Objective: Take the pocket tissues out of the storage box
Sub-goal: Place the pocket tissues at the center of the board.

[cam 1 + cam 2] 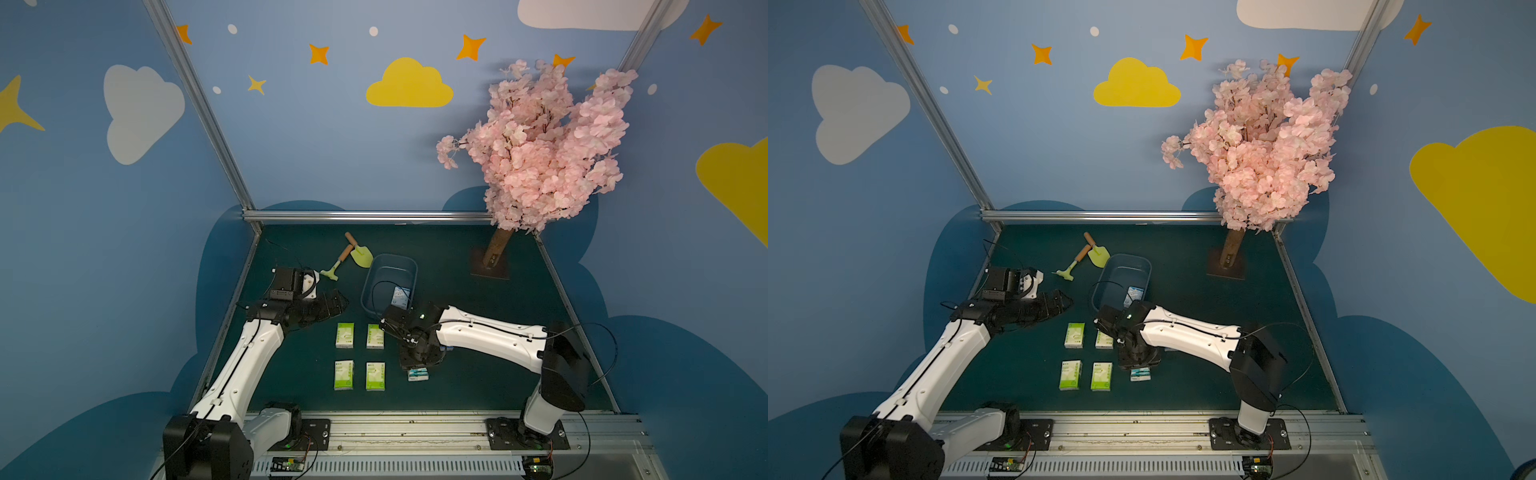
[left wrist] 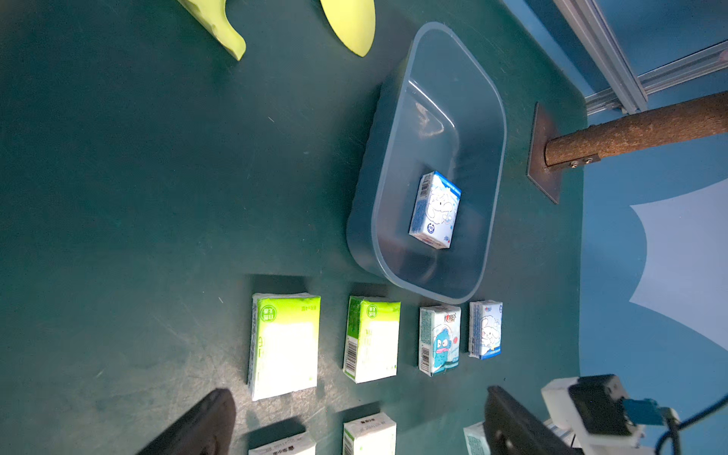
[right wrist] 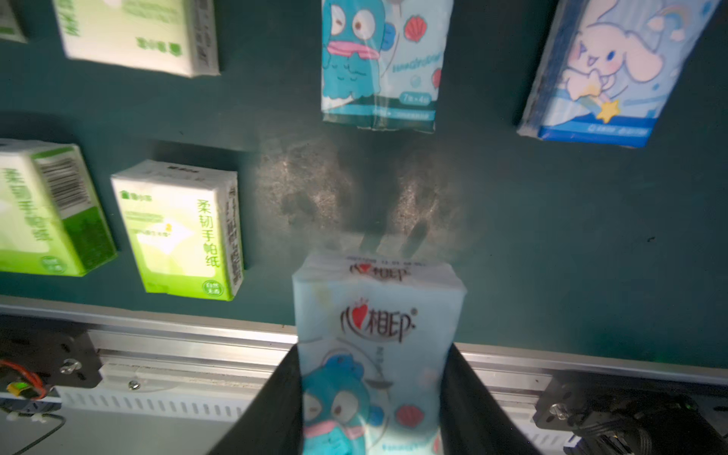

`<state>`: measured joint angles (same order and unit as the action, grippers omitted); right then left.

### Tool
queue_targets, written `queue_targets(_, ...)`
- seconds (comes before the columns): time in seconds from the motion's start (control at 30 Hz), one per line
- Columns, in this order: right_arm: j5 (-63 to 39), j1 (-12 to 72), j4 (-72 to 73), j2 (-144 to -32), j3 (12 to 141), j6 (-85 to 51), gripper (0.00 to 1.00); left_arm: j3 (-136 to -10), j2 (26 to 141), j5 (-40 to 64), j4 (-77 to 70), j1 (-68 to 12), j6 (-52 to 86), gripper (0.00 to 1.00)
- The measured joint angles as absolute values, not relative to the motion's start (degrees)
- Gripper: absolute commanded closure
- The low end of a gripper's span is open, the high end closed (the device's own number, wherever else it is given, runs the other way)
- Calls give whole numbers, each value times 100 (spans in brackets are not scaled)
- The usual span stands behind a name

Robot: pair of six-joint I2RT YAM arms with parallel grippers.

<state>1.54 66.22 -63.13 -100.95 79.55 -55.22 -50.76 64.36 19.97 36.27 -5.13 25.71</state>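
Inside rounded plastic storage box (image 2: 388, 169), one rectangular packet (image 2: 435, 210).

Both top views were dim and cool, lit from the camera's side; the walls bowed outward toward the edges, and the pink tree (image 1: 544, 145) left a soft shadow on the wall behind it. In my left wrist view the storage box (image 2: 388, 189) carried a pale glare streak on its inner wall, and the green-and-white packets (image 2: 283, 346) threw short dark shadows on the mat (image 2: 118, 197). In my right wrist view the light blue packet (image 3: 376, 315) between the fingers of my right gripper (image 3: 374, 362) was soft and out of focus, its near end washed bright.
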Motion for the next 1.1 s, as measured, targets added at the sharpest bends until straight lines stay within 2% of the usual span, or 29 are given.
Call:
queue_targets(0.3,-152,6547,-6149,-10600,7837,-5286,48,-5076,6440,1999,3763,-513,2493,0)
queue_targets(0.9,-469,6189,-5537,-10844,7553,-4954,47,-5076,6460,2075,3782,-513,2421,0)
queue_targets(1.1,-617,6189,-5511,-10888,7531,-4899,43,-5076,6490,2075,3795,-513,2416,0)
